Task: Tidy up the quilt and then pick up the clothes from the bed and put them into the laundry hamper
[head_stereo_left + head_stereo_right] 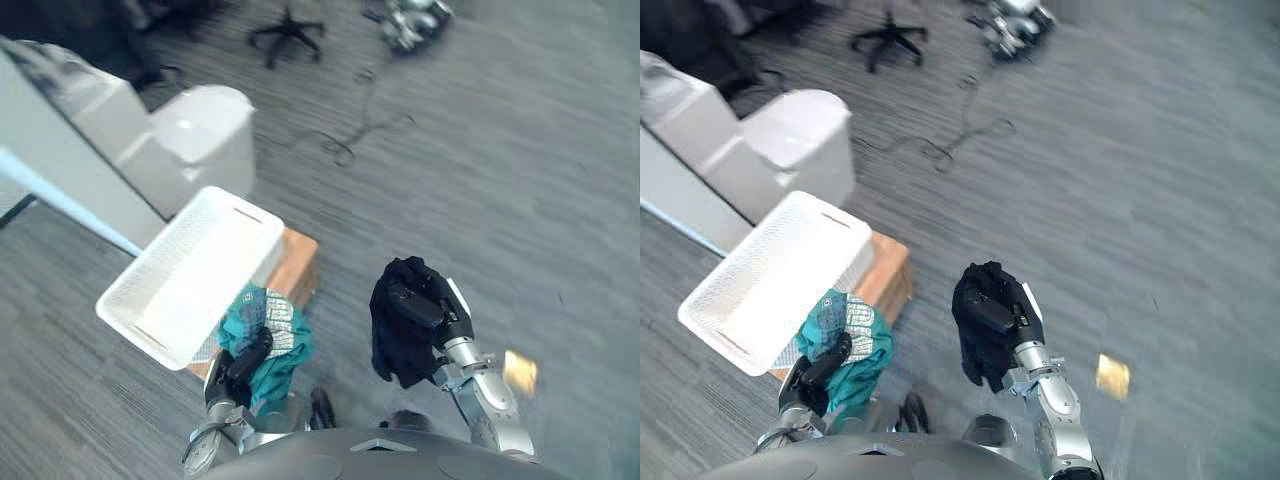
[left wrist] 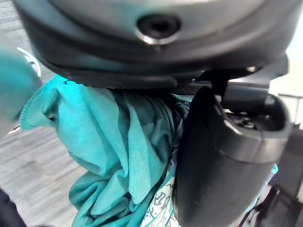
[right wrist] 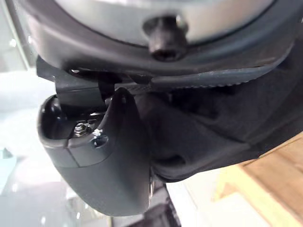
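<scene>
My left hand (image 1: 238, 368) is shut on a bunched teal garment (image 1: 272, 335) with a patterned patch, held low just beside the white mesh laundry hamper (image 1: 190, 272). In the left wrist view the teal garment (image 2: 109, 151) is pressed against the thumb (image 2: 222, 161). My right hand (image 1: 432, 312) is shut on a black garment (image 1: 398, 320), which hangs in a clump over the grey carpet to the right of the hamper. The right wrist view shows the black garment (image 3: 218, 123) wedged behind the thumb (image 3: 109, 151). The hamper sits tilted on a brown wooden box (image 1: 296, 268).
A white cabinet-like unit (image 1: 195, 140) stands behind the hamper, with a pale panel (image 1: 50, 170) to its left. A black office-chair base (image 1: 288, 32) and a cable (image 1: 350, 140) lie on the carpet further back. A small tan scrap (image 1: 520, 372) lies on the floor at the right.
</scene>
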